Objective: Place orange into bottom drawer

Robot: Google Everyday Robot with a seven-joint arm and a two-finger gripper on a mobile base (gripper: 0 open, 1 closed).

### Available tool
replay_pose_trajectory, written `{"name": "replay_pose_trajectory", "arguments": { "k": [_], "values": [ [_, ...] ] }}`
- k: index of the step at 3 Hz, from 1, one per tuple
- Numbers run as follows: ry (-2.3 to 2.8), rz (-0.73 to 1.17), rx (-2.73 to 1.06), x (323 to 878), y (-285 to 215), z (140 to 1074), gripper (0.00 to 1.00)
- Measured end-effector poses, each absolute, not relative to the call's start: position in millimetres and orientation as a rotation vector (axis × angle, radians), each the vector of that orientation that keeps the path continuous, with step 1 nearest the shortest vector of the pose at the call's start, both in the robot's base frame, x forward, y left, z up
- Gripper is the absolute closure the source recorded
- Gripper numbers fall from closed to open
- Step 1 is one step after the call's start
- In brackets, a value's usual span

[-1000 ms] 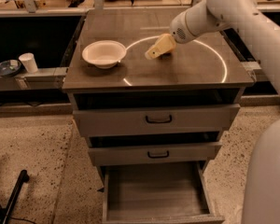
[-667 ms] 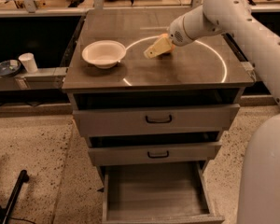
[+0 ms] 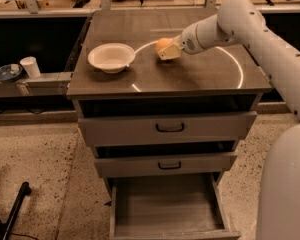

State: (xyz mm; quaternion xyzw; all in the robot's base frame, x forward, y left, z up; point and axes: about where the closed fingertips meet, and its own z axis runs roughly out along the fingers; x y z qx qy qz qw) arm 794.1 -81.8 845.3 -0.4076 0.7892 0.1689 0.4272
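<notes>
End effector [image 3: 166, 52] at orange [image 3: 162, 44] on cabinet top [image 3: 200, 76].

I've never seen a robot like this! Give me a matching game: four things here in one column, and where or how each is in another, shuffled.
Things:
1. orange
2. white bowl
3. bottom drawer
4. top drawer

Places or states:
A. pulled open
B. at the gripper, over the cabinet top
C. shut
D. on the left part of the cabinet top

Pairs: 1-B, 2-D, 3-A, 4-C.
</notes>
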Motion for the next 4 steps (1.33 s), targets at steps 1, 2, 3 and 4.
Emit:
{"name": "replay_pose_trajectory", "arguments": {
  "k": [1, 2, 3, 4],
  "values": [
    [1.835, 0.523, -1.030, 770.2, -81.5, 866.9, 0.96],
    [1.656, 0.654, -1.053, 716.7, -89.3, 897.9, 1.00],
    [1.502, 0.693, -1.164, 637.8, -88.2, 924.7, 1.00],
    [1.498, 0.721, -1.211, 605.0, -85.3, 903.8, 1.00]
  ]
}}
